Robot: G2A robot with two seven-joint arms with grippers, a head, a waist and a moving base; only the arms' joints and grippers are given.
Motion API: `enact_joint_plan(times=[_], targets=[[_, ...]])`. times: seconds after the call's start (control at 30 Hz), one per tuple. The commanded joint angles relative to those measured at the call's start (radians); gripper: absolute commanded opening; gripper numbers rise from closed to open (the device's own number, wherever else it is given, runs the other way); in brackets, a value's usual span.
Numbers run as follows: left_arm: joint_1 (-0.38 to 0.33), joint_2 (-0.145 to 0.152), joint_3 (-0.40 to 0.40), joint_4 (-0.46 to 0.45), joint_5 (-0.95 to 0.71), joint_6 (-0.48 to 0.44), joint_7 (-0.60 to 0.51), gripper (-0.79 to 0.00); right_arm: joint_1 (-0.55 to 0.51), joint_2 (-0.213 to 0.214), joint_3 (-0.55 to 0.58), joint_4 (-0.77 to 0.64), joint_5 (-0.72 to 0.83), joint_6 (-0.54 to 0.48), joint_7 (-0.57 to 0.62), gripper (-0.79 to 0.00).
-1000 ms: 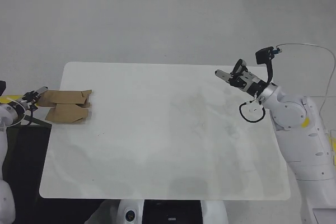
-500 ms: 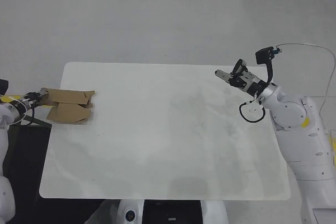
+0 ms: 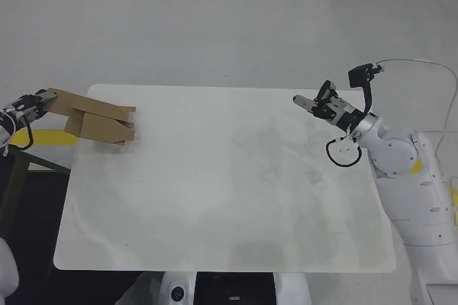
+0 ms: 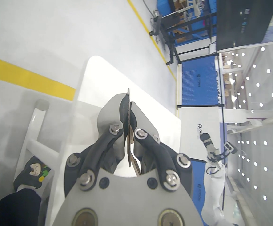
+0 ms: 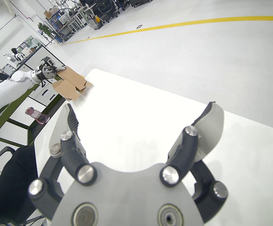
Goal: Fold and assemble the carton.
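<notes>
Carton (image 3: pixel 95 122) sits flat in the clamped-shut left pincer (image 3: pixel 42 99), so I'd carry it over the bench (image 3: pixel 229 198) toward the wide-open right pincer (image 3: pixel 305 103) before unfolding.

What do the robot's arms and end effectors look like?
The right arm and left arm have white shells. The right end effector and left end effector share grey plates, black linkages with silver bolts, pale fingers with black pads. A black cable loops at the right wrist.

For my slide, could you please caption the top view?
Left gripper holds the carton at table corner; right gripper open.
</notes>
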Motion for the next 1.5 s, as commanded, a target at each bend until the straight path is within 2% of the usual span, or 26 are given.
enact_joint_plan(times=[0.0,0.27,0.47,0.63,0.83,1.03,1.2,1.47], targets=[[0.010,-0.007,0.004,-0.046,-0.050,0.038,-0.008,-0.785,0.000,0.000,0.000,0.000,0.000,0.000,0.000,0.000],[0.039,-0.041,0.077,-0.277,-0.163,0.176,0.043,-0.785,0.000,0.000,0.000,0.000,0.000,0.000,0.000,0.000],[-0.024,-0.068,0.176,-0.412,-0.180,0.264,0.096,-0.785,0.000,0.000,0.000,0.000,0.000,0.000,0.000,0.000],[-0.099,-0.101,0.292,-0.463,-0.174,0.309,0.158,-0.785,0.000,0.000,0.000,0.000,0.000,0.000,0.000,0.000],[-0.200,-0.154,0.461,-0.452,-0.174,0.344,0.200,-0.785,0.000,0.000,0.000,0.000,0.000,0.000,0.000,0.000],[-0.268,-0.215,0.600,-0.389,-0.226,0.330,0.220,-0.785,0.000,0.000,0.000,0.000,0.000,0.000,0.000,0.000],[-0.290,-0.249,0.666,-0.352,-0.268,0.287,0.187,-0.785,0.000,0.000,0.000,0.000,0.000,0.000,0.000,0.000],[-0.278,-0.290,0.742,-0.327,-0.295,0.207,0.151,-0.785,0.000,0.000,0.000,0.000,0.000,0.000,0.000,0.000]])
